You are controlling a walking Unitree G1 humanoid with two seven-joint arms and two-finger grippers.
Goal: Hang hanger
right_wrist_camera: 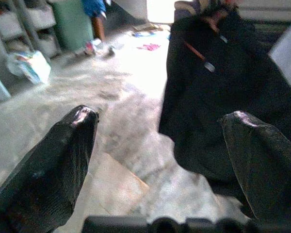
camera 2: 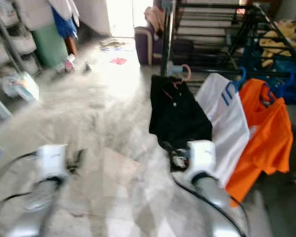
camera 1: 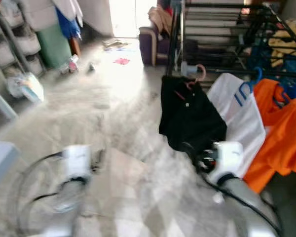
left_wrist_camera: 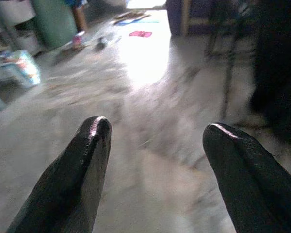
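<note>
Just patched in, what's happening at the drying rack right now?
Three garments hang on the black metal drying rack: a black shirt on a pink hanger, a white shirt on a blue hanger and an orange shirt. The right tool is open, empty, pointed at the black shirt. The left tool is open over bare floor.

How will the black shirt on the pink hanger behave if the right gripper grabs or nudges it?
Likely floppy: the black shirt drapes in soft folds below its pink hanger. Probably light, so a nudge would swing it on the hook. The open right gripper, just below it, might bunch cloth instead of getting a firm hold.
</note>
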